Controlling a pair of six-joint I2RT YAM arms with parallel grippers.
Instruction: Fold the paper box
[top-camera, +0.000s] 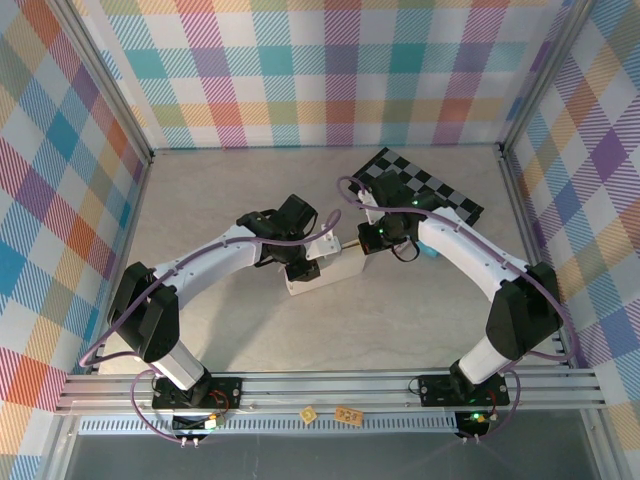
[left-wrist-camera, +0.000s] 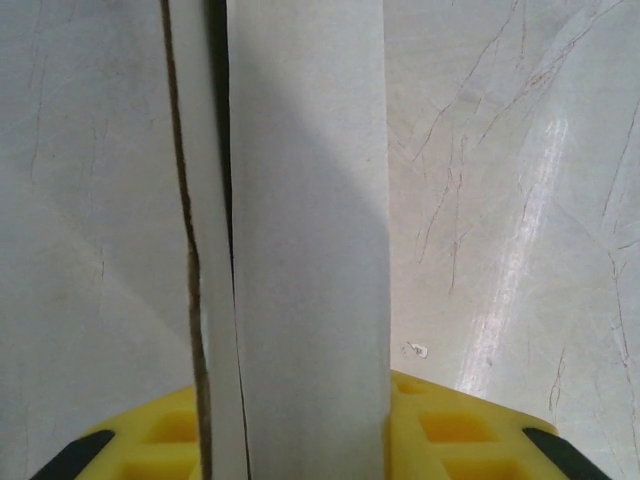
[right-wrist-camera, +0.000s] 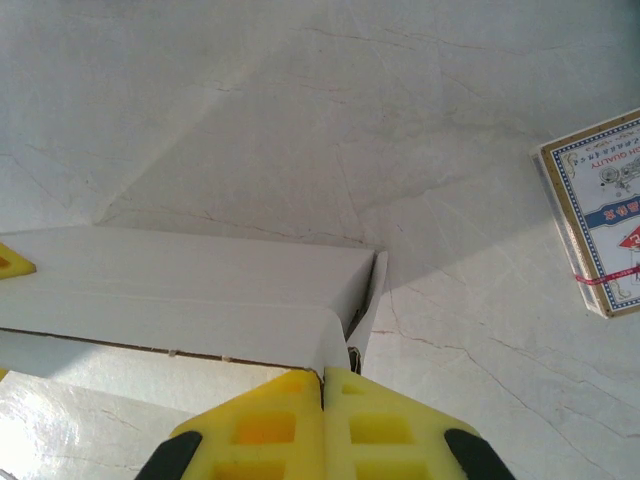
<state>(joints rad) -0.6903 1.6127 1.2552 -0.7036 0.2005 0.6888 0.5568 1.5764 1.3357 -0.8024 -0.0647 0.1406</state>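
White thin-cardboard paper box (top-camera: 322, 278) sits mid-frame in the top view on the beige marbled worktop (top-camera: 200, 190), half covered by both wrists. Left end effector (left-wrist-camera: 293, 400): yellow pads on either side of two box panels running up the frame, pad bases cropped; clamped or just straddling, cannot tell. Right end effector (right-wrist-camera: 322, 385): yellow pads pressed together at the box's end corner; unclear if a flap edge is nipped. Small blue-bordered printed card packet (right-wrist-camera: 600, 215), cut by the right frame edge, lies apart from the box. Farther back, a black-and-grey checkered board (top-camera: 425, 190), partly behind the right arm.
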